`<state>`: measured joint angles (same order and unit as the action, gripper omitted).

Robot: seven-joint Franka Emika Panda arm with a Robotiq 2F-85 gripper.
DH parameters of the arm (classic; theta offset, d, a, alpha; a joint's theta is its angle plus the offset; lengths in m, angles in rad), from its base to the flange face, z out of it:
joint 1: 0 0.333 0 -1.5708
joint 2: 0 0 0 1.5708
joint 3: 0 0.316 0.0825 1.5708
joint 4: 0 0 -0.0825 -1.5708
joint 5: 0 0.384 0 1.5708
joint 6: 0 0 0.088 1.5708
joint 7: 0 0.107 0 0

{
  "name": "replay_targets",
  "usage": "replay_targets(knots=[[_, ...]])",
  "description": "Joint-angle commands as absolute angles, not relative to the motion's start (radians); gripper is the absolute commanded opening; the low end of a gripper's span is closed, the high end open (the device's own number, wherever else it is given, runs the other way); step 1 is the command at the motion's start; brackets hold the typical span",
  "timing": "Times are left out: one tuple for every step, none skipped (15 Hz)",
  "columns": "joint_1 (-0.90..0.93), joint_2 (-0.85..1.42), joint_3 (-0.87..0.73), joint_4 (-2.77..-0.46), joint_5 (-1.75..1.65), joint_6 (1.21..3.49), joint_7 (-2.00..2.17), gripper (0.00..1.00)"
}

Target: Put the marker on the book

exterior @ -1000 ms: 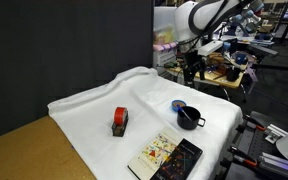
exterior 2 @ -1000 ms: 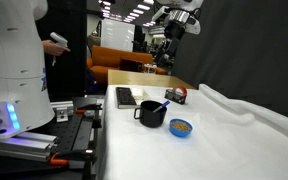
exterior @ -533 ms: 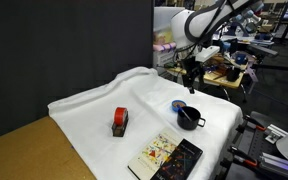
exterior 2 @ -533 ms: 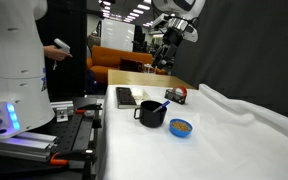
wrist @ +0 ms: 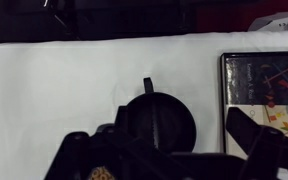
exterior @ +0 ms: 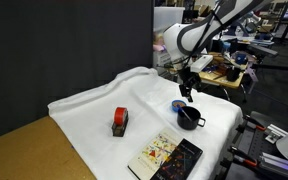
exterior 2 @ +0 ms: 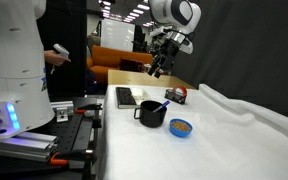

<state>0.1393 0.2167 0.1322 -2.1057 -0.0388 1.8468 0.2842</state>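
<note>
The marker point(exterior 2: 164, 103) is a slim light-blue stick standing tilted inside the black mug point(exterior 2: 150, 112), its tip poking over the rim. The mug also shows in an exterior view point(exterior: 189, 117) and in the wrist view point(wrist: 159, 120). The book point(exterior: 164, 155), with a cream cover and a black glossy part, lies flat near the table edge; it also shows in an exterior view point(exterior 2: 134, 97) and in the wrist view point(wrist: 266, 90). My gripper point(exterior: 187, 88) hangs open and empty above the mug; it also shows in an exterior view point(exterior 2: 156, 68). In the wrist view point(wrist: 162, 140) its fingers straddle the mug from above.
A small blue bowl point(exterior: 179, 105) sits beside the mug, seen also in an exterior view point(exterior 2: 181, 127). A red-and-black tape dispenser point(exterior: 120, 121) stands on the white cloth point(exterior: 94, 110). A black curtain is behind the table; lab equipment stands around it.
My gripper has come down and moved toward the mug. The mug, marker, book and tape dispenser have not moved.
</note>
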Motion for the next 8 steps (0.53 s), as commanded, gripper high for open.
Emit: replay_targets(knots=[[0.15, 0.258, 0.117, -2.07, -0.047, 1.834, 0.298, 1.0], [0.15, 0.262, 0.114, -2.068, -0.047, 1.841, 0.301, 1.0], [0.15, 0.247, 0.117, -2.09, -0.036, 1.846, 0.282, 1.0], [0.149, 0.253, 0.115, -2.086, -0.036, 1.846, 0.282, 1.0], [0.149, 0.255, 0.114, -2.083, -0.036, 1.846, 0.282, 1.0], [0.149, 0.255, 0.114, -2.082, -0.036, 1.846, 0.282, 1.0], [0.149, 0.255, 0.114, -2.081, -0.036, 1.846, 0.282, 1.0], [0.149, 0.255, 0.114, -2.08, -0.036, 1.846, 0.283, 1.0]])
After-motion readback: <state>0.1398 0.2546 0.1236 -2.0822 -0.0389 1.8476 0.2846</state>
